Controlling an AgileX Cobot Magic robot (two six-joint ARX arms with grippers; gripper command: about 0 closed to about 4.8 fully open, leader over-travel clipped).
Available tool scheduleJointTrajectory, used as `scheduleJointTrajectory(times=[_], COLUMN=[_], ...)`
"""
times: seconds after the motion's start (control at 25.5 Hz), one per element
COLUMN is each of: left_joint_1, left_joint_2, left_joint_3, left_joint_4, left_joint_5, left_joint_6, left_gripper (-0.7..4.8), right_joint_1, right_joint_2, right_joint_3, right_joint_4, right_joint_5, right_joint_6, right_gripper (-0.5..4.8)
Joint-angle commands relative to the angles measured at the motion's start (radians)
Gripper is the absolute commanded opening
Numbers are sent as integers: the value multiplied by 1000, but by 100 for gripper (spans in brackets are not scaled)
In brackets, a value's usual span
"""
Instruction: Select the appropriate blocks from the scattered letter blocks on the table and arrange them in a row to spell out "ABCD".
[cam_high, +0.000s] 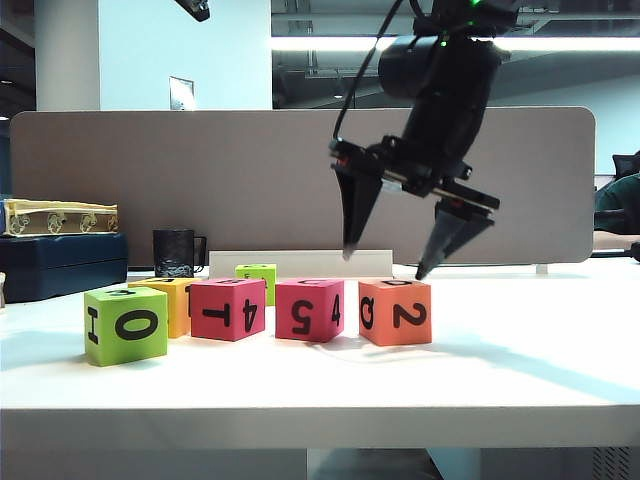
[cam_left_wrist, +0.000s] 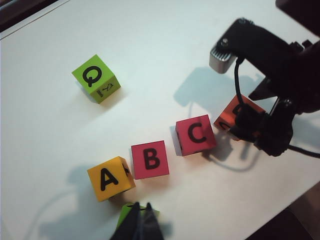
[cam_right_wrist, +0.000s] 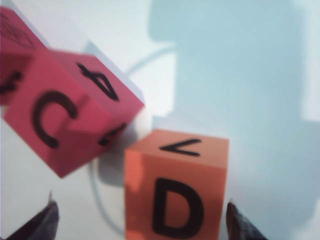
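Right end effector (cam_high: 385, 262) hangs spread wide, empty, just above orange D block (cam_high: 395, 311). Row on counter (cam_high: 520, 370): yellow A block (cam_left_wrist: 110, 178), red B block (cam_left_wrist: 149, 159), red C block (cam_left_wrist: 195, 134), D at 3 o'clock end. Left end effector (cam_left_wrist: 140, 210) closed, empty, over lime block (cam_high: 125, 324).

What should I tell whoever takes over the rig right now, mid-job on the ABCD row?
Right gripper: open, raised just above the orange D block, holding nothing.
Left gripper: shut, empty, hovering over a lime green block at the A end of the row.
Row on the table: yellow-orange A block, red B block, red C block, then D.
Spare: a lime Q block sits apart.
Done: all four letters placed in order.
Left: the row bends and C sits slightly askew; probably straighten, then retract both arms.
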Motion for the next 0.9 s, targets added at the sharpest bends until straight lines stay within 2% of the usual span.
scheduleJointTrajectory(times=[0.04, 0.12, 0.2, 0.24, 0.31, 0.43, 0.51, 0.55, 0.67, 0.9], left_joint_1=[0, 0, 0, 0, 0, 0, 0, 0, 0, 0], left_joint_2=[-4, -4, -4, -3, -4, -5, -5, -5, -5, -5], left_joint_3=[4, 4, 4, 4, 4, 4, 4, 4, 4, 4], left_joint_4=[2, -3, -8, -9, -9, -15, -21, -25, -26, -25], left_joint_5=[2, 2, 2, 2, 2, 3, 4, 6, 6, 5], left_joint_6=[3, 3, 3, 3, 3, 3, 4, 4, 4, 4], left_gripper=[-6, -6, -6, -6, -6, -6, -6, -6, -6, -6], right_joint_1=[2, 0, -7, -8, -10, -10, -10, -11, -14, -15], right_joint_2=[-5, -5, -5, -5, -5, -3, -2, -2, 1, 47], right_joint_3=[41, 74, 108, 120, 137, 136, 126, 115, 88, 75], right_joint_4=[-20, -49, -89, -103, -137, -171, -184, -183, -174, -181], right_joint_5=[7, 49, 109, 134, 196, 243, 276, 279, 294, 262], right_joint_6=[0, 0, -14, -17, -62, -95, -116, -119, -124, -135], right_gripper=[422, 420, 383, 347, 154, 89, 27, 8, -2, -1])
